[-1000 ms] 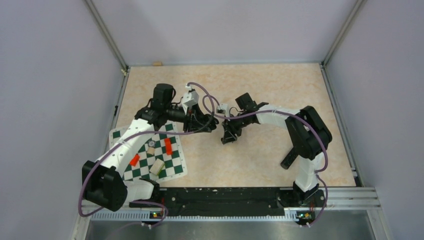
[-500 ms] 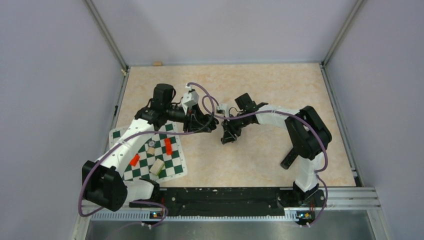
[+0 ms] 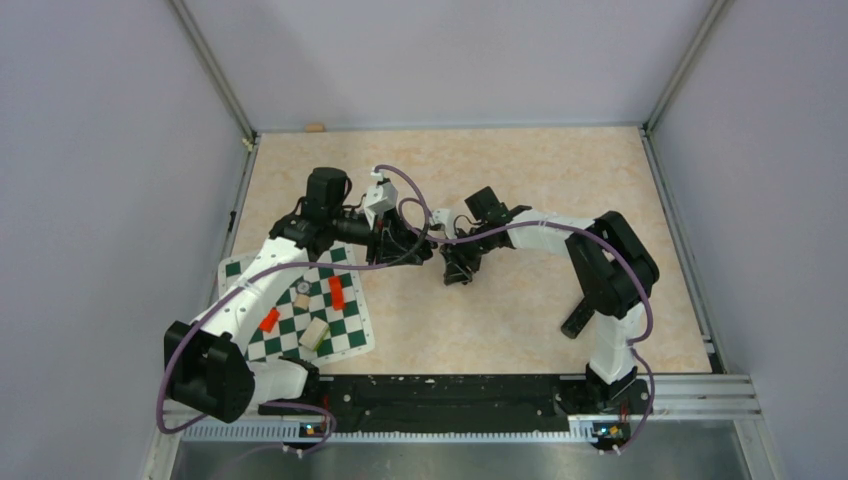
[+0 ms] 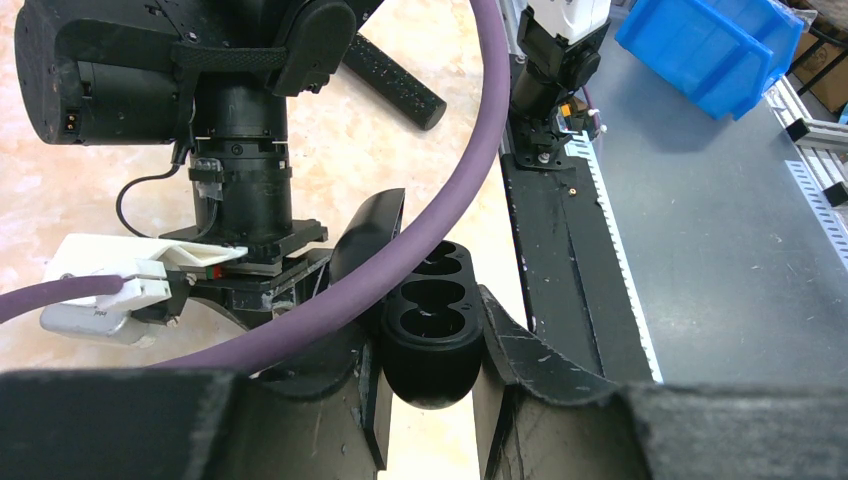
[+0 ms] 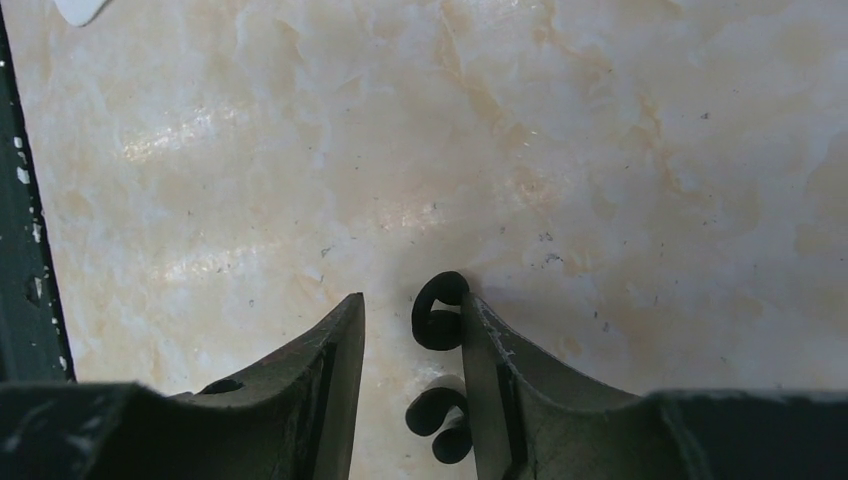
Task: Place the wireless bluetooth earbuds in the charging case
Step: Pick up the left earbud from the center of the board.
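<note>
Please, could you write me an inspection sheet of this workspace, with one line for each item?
Surface: beige marbled tabletop, nothing spilled.
Job's things: black charging case, lid open, recesses look empty; two black curled earbuds lying on the tabletop.
Clutter: checkered mat carrying two red blocks and a pale block.
Grippers: left gripper shut on the charging case; right gripper open, its fingers either side of the earbuds.
Cables: purple cable crosses in front of the charging case in the left wrist view.
Surroundings: pale walls; blue bin beyond the table.
</note>
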Tool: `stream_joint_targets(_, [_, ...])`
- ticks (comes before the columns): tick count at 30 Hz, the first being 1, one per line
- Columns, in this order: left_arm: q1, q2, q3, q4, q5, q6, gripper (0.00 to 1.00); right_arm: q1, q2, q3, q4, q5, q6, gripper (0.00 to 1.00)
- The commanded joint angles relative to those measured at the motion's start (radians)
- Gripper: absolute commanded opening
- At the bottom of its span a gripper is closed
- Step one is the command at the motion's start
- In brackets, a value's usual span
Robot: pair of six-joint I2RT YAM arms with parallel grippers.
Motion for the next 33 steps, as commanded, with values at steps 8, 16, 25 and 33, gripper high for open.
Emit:
stream_joint_targets(8, [0.004,-0.023,0.027,0.016,0.013,0.003,0.0,0.016,-0.04,-0.026,0.06,0.075,-0.018,0.22])
stream_joint_targets(16, [0.004,-0.018,0.023,0.029,0.014,-0.008,0.0,0.016,-0.102,-0.07,0.162,0.094,0.028,0.1])
stream_joint_targets(25, [0.003,-0.015,0.021,0.034,0.013,-0.016,0.0,0.016,-0.113,-0.075,0.183,0.148,0.043,0.13])
stream_joint_targets(33, [0.004,-0.015,0.021,0.035,0.015,-0.016,0.0,0.016,-0.114,-0.07,0.178,0.18,0.046,0.09])
